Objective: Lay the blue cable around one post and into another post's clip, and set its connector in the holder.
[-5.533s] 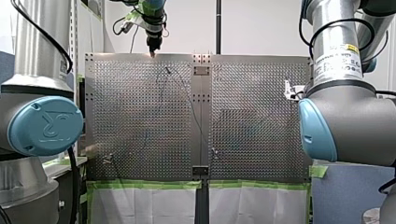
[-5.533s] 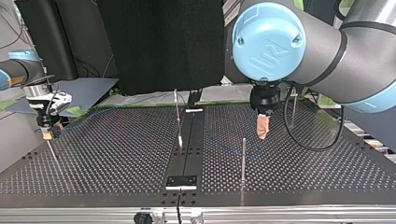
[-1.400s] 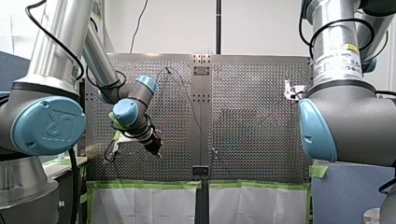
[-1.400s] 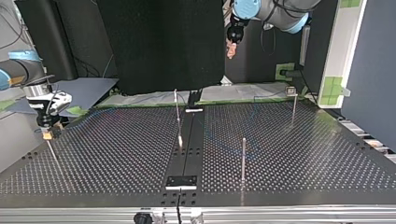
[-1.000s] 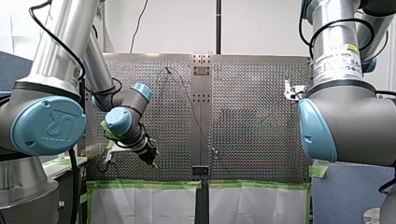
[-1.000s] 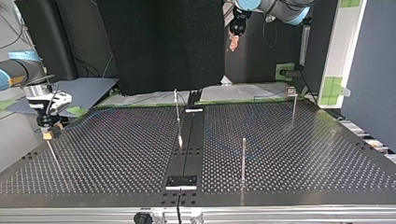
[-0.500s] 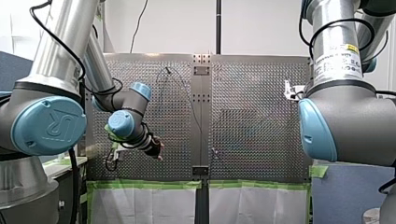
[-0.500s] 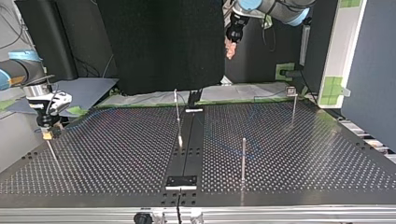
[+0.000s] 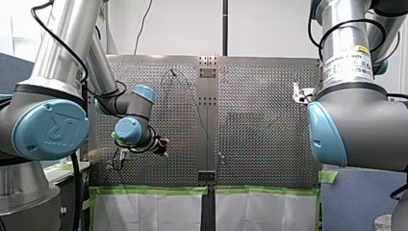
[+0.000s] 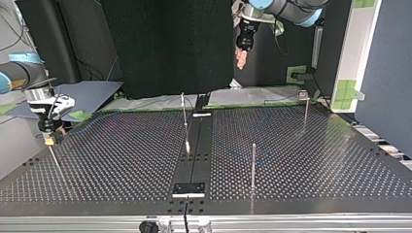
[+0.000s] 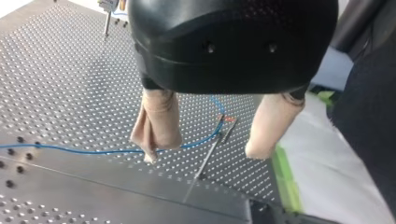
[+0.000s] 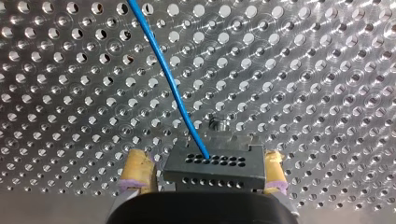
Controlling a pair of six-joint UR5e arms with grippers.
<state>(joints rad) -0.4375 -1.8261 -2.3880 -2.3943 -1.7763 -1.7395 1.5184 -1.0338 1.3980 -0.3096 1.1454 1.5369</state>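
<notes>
The thin blue cable (image 11: 93, 150) lies loose on the perforated plate and curves up past a slim post (image 11: 210, 151) with a red-tipped clip (image 11: 226, 122). My left gripper (image 11: 201, 154) hangs open high above this spot, its beige pads holding nothing. In the top view it (image 10: 240, 62) floats well above the table's far edge. The cable's other end enters a dark connector (image 12: 215, 168). That connector sits between the yellow pads of my right gripper (image 12: 205, 165), which is closed on it. The top view shows this gripper (image 10: 48, 138) low at the table's left.
More thin posts stand on the plate: one in the middle (image 10: 184, 121), one nearer the front (image 10: 253, 165), one at the far right with a small clip on top (image 10: 305, 109). Green tape and white sheet (image 11: 317, 154) border the plate's edge.
My left gripper has swung and turned above the table, dropping in the front view and moving up toward the far edge in the top view. My right arm and the cable have not moved.
</notes>
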